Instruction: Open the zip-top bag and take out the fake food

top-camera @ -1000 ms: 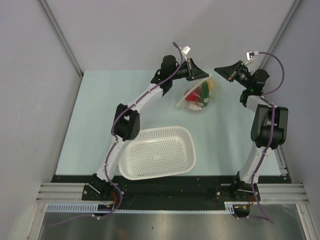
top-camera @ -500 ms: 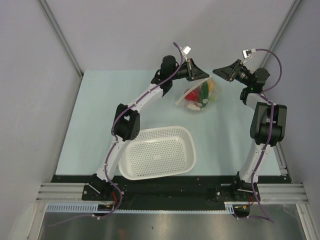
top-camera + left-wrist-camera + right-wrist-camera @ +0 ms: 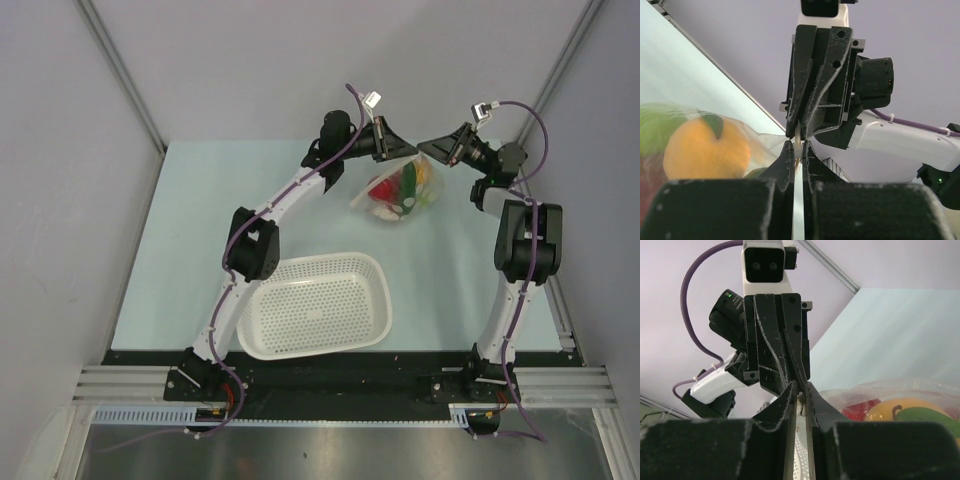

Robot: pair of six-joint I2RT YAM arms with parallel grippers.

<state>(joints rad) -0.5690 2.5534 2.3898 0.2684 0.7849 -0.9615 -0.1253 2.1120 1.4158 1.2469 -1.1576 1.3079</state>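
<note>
Clear floppy zip-top bag (image 3: 396, 216) holds red, green and orange fake food (image 3: 398, 186).

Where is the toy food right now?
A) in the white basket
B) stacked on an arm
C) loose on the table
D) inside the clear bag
D: the orange, red and green food shows through the clear bag, and none of it lies in the basket.
</note>
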